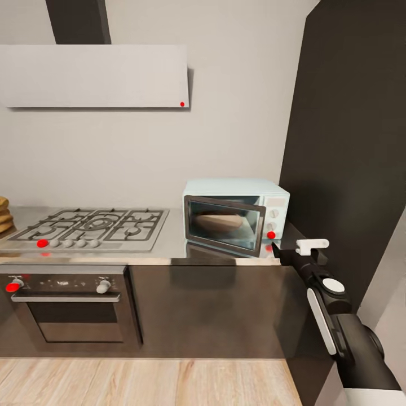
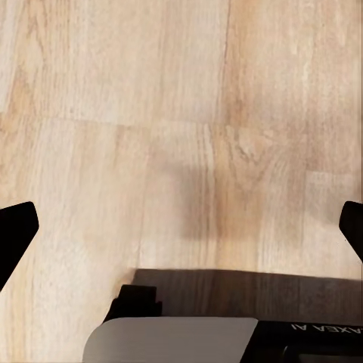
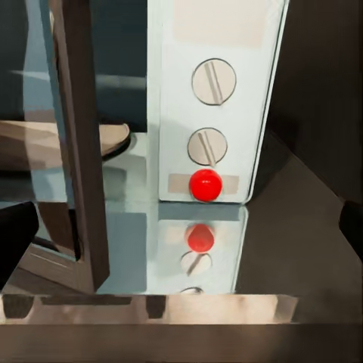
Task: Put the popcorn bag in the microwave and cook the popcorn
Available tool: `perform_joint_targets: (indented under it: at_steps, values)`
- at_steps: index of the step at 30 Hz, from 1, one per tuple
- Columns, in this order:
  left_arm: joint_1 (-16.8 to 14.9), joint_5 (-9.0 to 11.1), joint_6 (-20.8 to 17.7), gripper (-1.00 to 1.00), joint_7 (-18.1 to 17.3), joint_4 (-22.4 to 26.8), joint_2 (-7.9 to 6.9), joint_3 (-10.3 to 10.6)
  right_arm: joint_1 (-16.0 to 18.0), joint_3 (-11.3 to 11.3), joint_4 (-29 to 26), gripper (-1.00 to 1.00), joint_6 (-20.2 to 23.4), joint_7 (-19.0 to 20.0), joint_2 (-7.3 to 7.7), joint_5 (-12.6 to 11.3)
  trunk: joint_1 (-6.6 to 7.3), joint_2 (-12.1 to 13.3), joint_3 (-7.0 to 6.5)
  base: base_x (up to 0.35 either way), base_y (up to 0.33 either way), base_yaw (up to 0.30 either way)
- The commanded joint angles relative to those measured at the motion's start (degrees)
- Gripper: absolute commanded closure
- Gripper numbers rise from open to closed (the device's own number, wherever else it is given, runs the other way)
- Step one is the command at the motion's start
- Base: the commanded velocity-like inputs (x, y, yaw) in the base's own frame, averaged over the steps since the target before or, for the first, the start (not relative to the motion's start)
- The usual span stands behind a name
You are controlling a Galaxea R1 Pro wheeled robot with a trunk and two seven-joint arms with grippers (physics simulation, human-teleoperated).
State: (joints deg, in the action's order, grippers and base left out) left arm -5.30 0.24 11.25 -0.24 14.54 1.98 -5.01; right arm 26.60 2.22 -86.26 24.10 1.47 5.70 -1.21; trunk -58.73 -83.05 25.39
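- Head view: your right gripper (image 1: 276, 246) hovers at the countertop (image 1: 169, 248) edge, just near of the microwave (image 1: 235, 216) and its knob panel. The door is slightly ajar; the popcorn bag (image 1: 217, 221) lies inside behind the glass.
- Left wrist view: your left fingers (image 2: 15, 234) are spread wide over wooden floor (image 2: 181, 136), holding nothing.
- Right wrist view: your right fingers (image 3: 15, 234) stand wide, empty, facing the red button (image 3: 205, 184) beneath two knobs.

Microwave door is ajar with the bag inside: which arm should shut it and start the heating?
Right. The right gripper sits just in front of the microwave, facing its red button and knobs, beside the ajar door. The left gripper points down at the wood floor.
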Motion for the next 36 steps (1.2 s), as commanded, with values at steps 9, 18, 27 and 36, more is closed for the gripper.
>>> perform_joint_targets:
  at_steps: [9,18,27,36]
  values:
    - [-0.1,0.0,0.2,-1.0,0.0,0.0,0.04,-0.4,-0.5,-0.4,-1.2,-1.0,-7.2,0.2,0.12,0.4,0.0,0.0,0.06,0.0,-0.011,0.0]
    - [0.0,0.0,0.2,-1.0,0.0,0.0,0.04,-0.3,0.3,0.3,-0.4,-1.0,-2.7,23.3,1.0,0.3,0.0,0.0,0.06,0.0,0.0,0.0]
    - [-0.1,0.0,0.2,-1.0,0.0,0.0,0.06,-0.3,0.5,4.2,-0.4,-1.0,0.0,36.8,4.07,-0.1,0.0,0.0,0.06,0.0,0.0,0.0]
    - [-0.1,0.0,0.2,-1.0,0.0,0.0,0.04,-0.3,0.6,6.5,0.6,-1.0,0.1,37.0,4.24,0.4,0.0,0.0,0.06,0.001,-0.001,0.0]
